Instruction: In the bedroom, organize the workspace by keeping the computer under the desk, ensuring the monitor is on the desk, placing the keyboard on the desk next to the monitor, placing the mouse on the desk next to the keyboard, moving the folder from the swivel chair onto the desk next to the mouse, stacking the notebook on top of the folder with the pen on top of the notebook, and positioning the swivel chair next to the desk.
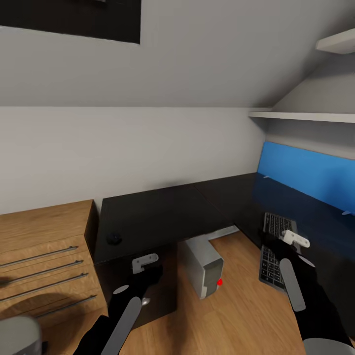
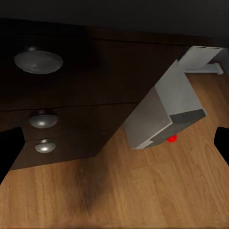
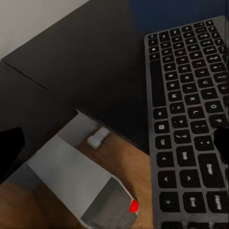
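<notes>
The desk (image 1: 162, 212) is a glossy black L. On its left wing sits the small black mouse (image 1: 114, 238). The keyboard (image 1: 272, 259) (image 3: 191, 119) lies on the right wing, its near end jutting past the desk edge. Behind it stands a blue desk divider panel. The light-grey computer (image 1: 201, 266) (image 2: 162, 107) (image 3: 76, 181) stands on the floor in the desk's inner corner, partly under the top. My left gripper (image 1: 150, 272) (image 2: 114, 148) hangs open over the black drawers. My right gripper (image 1: 276, 246) (image 3: 114, 148) is open just above the keyboard.
A light wooden chest of drawers (image 1: 44, 256) stands left of the desk. Black drawers with silver knobs (image 2: 38, 62) sit under the desk's left wing. White shelves (image 1: 305, 116) run along the right wall under a sloping ceiling. Wooden floor (image 1: 236, 315) lies open between my arms.
</notes>
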You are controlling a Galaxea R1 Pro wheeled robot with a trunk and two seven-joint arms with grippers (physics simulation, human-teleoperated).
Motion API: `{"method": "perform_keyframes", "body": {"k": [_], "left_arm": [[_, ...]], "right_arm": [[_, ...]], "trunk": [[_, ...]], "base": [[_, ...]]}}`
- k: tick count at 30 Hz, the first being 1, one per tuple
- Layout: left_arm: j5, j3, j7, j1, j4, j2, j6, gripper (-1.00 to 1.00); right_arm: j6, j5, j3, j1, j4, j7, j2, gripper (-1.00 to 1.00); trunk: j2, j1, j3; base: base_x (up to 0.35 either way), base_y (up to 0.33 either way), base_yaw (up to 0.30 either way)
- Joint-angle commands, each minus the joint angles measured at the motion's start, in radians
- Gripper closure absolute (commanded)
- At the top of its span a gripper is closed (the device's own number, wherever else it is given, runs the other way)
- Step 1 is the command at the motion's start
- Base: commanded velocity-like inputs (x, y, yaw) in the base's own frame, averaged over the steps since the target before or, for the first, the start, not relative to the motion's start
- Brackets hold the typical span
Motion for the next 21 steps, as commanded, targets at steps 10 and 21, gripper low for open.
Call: {"method": "perform_keyframes", "body": {"k": [10, 21], "left_arm": [[0.009, -0.001, 0.009, -0.001, -0.001, 0.000, 0.001, -1.00], [0.008, -0.001, 0.009, -0.001, -0.002, 0.000, 0.000, -1.00]], "right_arm": [[0.003, -0.010, 0.001, 0.001, 0.000, -0.008, 0.000, -1.00], [0.000, -0.011, 0.001, 0.002, 0.005, -0.007, 0.001, -1.00]], "trunk": [[-0.001, 0.000, 0.003], [-0.001, 0.000, 0.004]], "base": [[-0.267, 0.193, -0.209], [-0.279, 0.196, -0.285]]}}
